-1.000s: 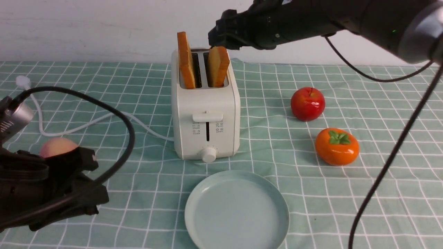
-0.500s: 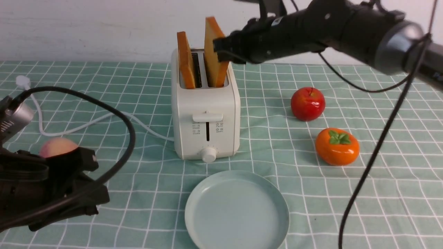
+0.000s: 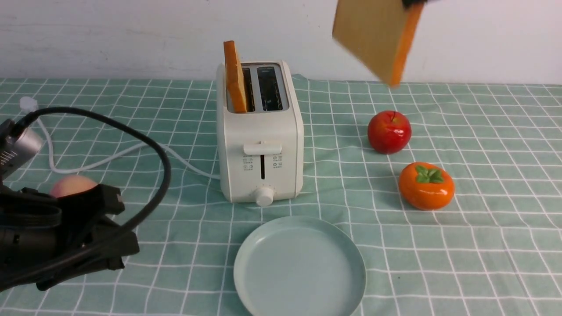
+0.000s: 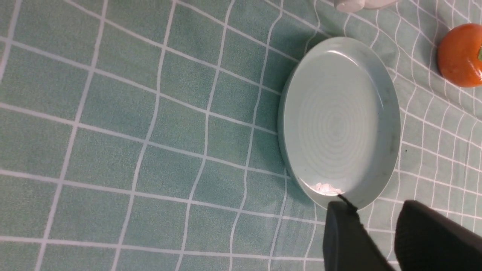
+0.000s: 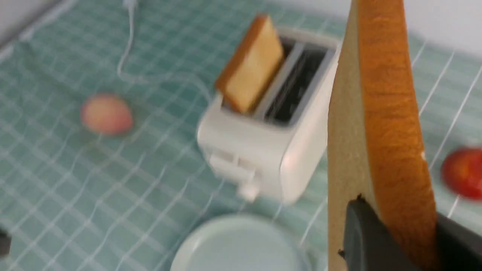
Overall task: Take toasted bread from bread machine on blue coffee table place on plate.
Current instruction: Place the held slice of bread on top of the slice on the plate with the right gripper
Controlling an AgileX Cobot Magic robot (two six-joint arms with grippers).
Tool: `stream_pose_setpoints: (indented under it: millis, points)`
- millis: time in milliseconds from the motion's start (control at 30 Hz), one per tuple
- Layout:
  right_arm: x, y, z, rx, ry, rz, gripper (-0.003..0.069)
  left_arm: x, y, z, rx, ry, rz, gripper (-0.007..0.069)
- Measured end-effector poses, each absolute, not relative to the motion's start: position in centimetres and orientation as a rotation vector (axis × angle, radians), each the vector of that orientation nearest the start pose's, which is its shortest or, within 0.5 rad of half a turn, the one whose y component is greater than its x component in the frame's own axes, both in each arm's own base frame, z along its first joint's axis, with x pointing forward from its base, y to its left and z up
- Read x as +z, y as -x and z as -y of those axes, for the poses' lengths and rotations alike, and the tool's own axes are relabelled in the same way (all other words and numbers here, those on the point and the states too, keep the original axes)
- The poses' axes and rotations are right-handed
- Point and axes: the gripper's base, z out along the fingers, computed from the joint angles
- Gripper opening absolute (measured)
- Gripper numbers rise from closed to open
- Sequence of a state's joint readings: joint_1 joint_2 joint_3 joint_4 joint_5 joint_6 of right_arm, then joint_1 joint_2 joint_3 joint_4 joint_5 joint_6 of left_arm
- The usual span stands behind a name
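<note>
Right fingers (image 5: 363, 241) are pinching one slice (image 3: 373, 39) at its crust. I see it tilted, high in the air, between 1 and 2 o'clock from the toaster (image 3: 261, 145) and apart from it. A second slice (image 3: 235, 79) stands in the toaster's left slot. At the toaster's 6 o'clock, just beside it, the plate (image 3: 298, 267) lies on the tabletop (image 3: 483, 245). My left fingers (image 4: 346, 241) are spread apart, well above the table at the plate's 9 o'clock.
</note>
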State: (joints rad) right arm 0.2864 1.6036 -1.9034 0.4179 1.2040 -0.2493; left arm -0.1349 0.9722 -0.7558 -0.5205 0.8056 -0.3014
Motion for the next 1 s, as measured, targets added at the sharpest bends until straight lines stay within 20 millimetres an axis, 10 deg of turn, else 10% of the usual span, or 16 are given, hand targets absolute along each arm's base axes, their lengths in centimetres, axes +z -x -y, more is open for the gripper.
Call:
stream_pose_setpoints:
  millis: [267,533,833,1000]
  points:
    - [35.0,-31.5,-16.4,0.917,0.604,-2.652,0.0096,30.3,-17.3,5.7,-0.798,0.51,-2.48,0.0214]
    - [27.2,-31.1,-20.5,1.316,0.666,-2.678,0.0101,30.3,-17.3,5.7,-0.809,0.515,-2.48,0.0221]
    - [24.5,-32.6,-20.2,1.165,0.64,-2.727,0.0387,30.7,-17.7,5.8,-0.832,0.511,-2.416,0.0255]
    - [27.4,-32.7,-17.8,1.037,0.655,-2.723,0.059,32.3,-19.1,6.0,-0.867,0.427,-2.247,0.0255]
